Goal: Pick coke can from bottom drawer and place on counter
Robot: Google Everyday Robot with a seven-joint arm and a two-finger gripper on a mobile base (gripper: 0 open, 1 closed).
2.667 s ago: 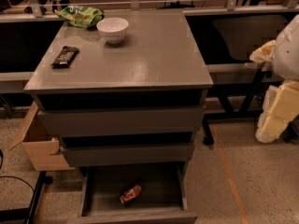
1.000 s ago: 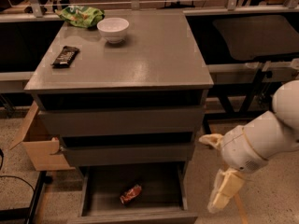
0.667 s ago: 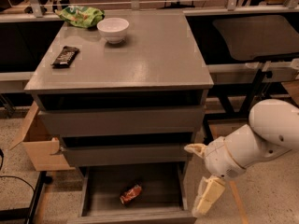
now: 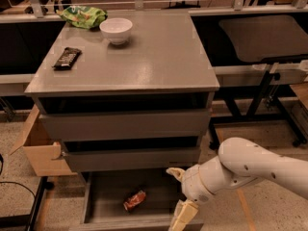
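The coke can (image 4: 135, 200) is a small red can lying on its side in the bottom drawer (image 4: 103, 196), which is pulled out at the foot of the grey cabinet. The counter (image 4: 149, 61) is the cabinet's flat grey top. My gripper (image 4: 177, 196) is open and empty, low at the drawer's right side, just right of the can and apart from it. One cream finger (image 4: 175, 173) points left above the drawer; the other finger (image 4: 183, 215) hangs down by the drawer's front right corner. The white arm (image 4: 250, 170) comes in from the right.
On the counter stand a white bowl (image 4: 116, 30), a green snack bag (image 4: 83, 16) and a dark candy bar (image 4: 66, 57), all toward the back left. A cardboard box (image 4: 41, 150) sits on the floor at the left. A dark table (image 4: 260, 37) with metal legs stands at the right.
The arm has swung from the far right down and to the left. The gripper now sits at the bottom drawer's right side, close to the can. The can has not moved.
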